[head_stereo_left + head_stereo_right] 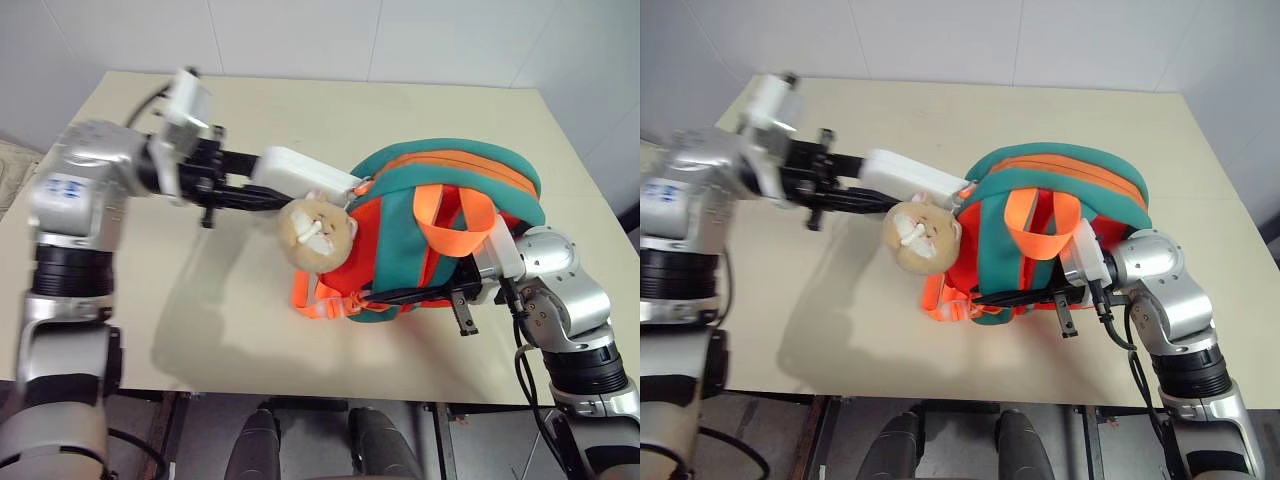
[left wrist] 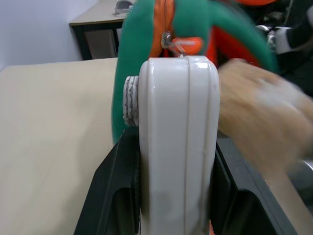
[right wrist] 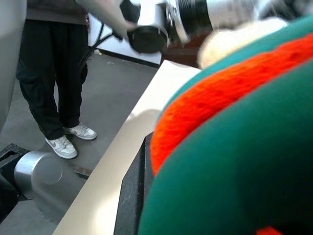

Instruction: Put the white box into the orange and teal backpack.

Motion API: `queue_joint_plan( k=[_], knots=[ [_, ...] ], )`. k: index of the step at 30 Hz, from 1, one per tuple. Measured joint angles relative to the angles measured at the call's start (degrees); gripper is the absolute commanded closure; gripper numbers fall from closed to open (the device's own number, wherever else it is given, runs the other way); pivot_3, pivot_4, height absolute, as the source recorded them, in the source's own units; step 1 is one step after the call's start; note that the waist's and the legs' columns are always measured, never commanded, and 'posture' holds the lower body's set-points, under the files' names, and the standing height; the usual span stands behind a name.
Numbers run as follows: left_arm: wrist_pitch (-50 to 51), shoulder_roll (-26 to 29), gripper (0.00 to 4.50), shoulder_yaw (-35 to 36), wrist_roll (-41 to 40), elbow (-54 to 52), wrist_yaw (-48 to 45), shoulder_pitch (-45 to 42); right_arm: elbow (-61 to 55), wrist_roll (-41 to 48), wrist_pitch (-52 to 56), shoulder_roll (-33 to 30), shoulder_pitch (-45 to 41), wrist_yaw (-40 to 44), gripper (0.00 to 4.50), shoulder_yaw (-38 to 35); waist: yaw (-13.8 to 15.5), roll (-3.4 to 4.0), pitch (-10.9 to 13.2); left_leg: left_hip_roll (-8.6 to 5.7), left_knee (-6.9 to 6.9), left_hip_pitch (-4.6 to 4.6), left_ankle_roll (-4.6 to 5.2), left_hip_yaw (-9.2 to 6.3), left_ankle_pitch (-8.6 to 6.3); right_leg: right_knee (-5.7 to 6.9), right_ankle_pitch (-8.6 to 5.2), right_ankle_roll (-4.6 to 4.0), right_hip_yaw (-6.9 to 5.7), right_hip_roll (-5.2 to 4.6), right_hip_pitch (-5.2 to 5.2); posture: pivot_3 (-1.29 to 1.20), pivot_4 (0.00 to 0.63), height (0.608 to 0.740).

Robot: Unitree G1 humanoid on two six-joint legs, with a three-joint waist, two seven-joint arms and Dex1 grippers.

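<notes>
— Reaching in level from the left: left tool, two black fingers clamped on the flat sides of the white box, partly open to the box's thickness.

— And pointing where?

— Sideways, toward the backpack. Far end of the box touching the teal rim just beside a metal zip pull, above the plush charm. Box clear of the table, held on edge.

— Right side?

— Coming in level from the right, bent at the elbow, wrist turned inward. Right tool pinched nearly shut on the lower edge of the backpack, thin black fingers lying along the fabric. Backpack propped up off the table, opening facing left.

— Surfaces?

— Glossy hard shell on the box, rounded corners, a seam down the narrow edge, a small ribbed white knob on one side. Soft padded cloth on the backpack: teal panels, orange band and body, bright orange webbing straps looped over the front. Round, fuzzy tan charm with a white patch. Smooth pale beige table top.

— Anything beyond?

— Standing on the grey floor past the table edge, a person in dark trousers and pale sneakers.
</notes>
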Motion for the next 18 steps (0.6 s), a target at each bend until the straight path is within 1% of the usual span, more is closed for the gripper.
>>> queue_joint_plan(
  k=[5, 8, 10, 12, 16, 18],
  knots=[
    [-0.64, -7.71, 3.18, -4.32, 4.27, 1.04, 5.46, -0.14, 0.26, -0.37, -0.02, 0.08, -0.04, -0.27, 4.5, 0.1, -0.59, 0.01, 0.0, 0.01, -0.06, 0.03, 0.01, -0.01, -0.01, 0.05, -0.02, 0.0, 0.03, 0.02, -0.04, 0.0, 0.15, 0.74],
    [-1.56, -12.85, 3.18, -6.11, 6.64, 4.94, 8.3, -0.52, 0.67, -0.76, -0.03, 0.21, -0.16, -0.6, 4.5, 0.14, -0.53, 0.01, 0.0, -0.03, 0.04, 0.02, 0.01, 0.0, -0.01, 0.04, 0.01, 0.04, 0.04, 0.0, -0.01, 0.0, 0.15, 0.74],
    [-1.84, -15.15, 3.18, -6.78, 7.22, 6.56, 9.0, -0.54, 0.66, -0.87, -0.02, 0.26, -0.18, -0.89, 4.5, 0.2, -0.53, 0.01, 0.0, -0.03, 0.06, 0.03, 0.02, -0.01, -0.01, 0.04, 0.02, 0.06, 0.05, 0.01, 0.0, 0.0, 0.15, 0.74],
    [-1.59, -15.96, 3.18, -7.05, 7.77, 7.01, 9.43, -0.53, 0.66, -1.18, -0.02, 0.25, -0.18, -1.3, 4.5, 0.2, -0.59, 0.01, 0.0, -0.03, 0.05, 0.02, 0.01, -0.01, -0.01, 0.05, 0.02, 0.06, 0.05, 0.01, -0.01, 0.0, 0.15, 0.74],
    [1.18, -15.18, 3.18, -7.67, 8.14, 6.29, 9.42, -0.73, 0.39, -1.32, 0.0, 0.25, -0.14, -1.84, 4.5, 0.2, -0.54, 0.01, 0.0, -0.03, 0.04, 0.02, 0.01, -0.01, -0.01, 0.04, 0.02, 0.06, 0.05, 0.01, 0.0, 0.0, 0.15, 0.74],
    [5.65, -12.65, 2.46, -9.65, 9.33, 4.57, 9.27, -1.67, -0.11, -1.33, 0.01, 0.24, 0.08, -2.04, 4.5, 0.21, -0.65, 0.01, 0.0, -0.04, 0.0, 0.03, 0.01, -0.01, -0.01, 0.02, 0.02, 0.06, 0.06, 0.01, 0.0, 0.0, 0.15, 0.74]
  ],
)
